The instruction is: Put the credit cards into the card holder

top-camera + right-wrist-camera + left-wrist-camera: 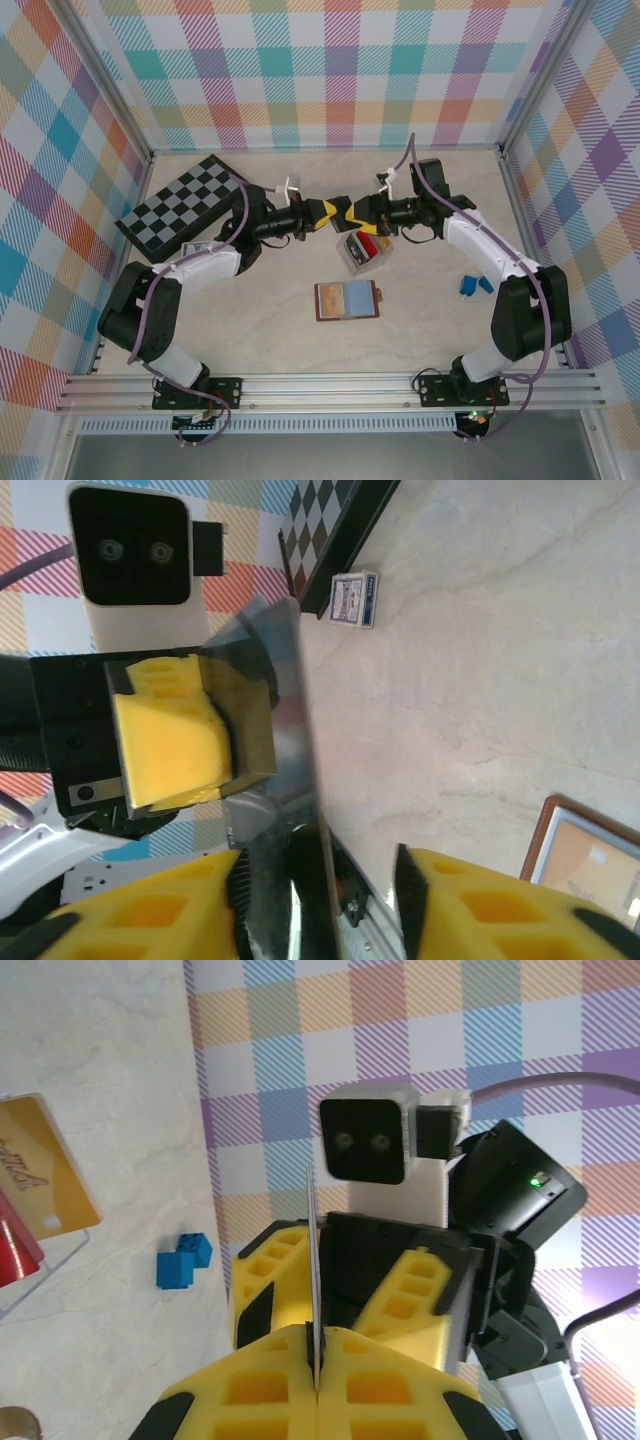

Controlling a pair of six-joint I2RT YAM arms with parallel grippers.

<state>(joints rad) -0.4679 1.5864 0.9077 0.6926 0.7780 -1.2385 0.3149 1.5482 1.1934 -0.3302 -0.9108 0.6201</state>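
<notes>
Left end effector [323,213] pinches a grey credit card [288,700] on edge above the worktop [250,320]; right end effector [354,213] stands parted around its other end. Card holder [347,300] lies open nearer, by the clear tray [345,262].

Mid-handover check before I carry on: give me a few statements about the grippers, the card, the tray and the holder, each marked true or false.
1. The left gripper is shut on a card. True.
2. The right gripper is clamped on that card. False: its jaws stand apart, with the card between them.
3. The card holder lies open on the table. True.
4. The clear tray is empty. False: it holds a gold card and a red card.
5. The blue blocks sit beside the chessboard. False: they lie by the right arm.
</notes>
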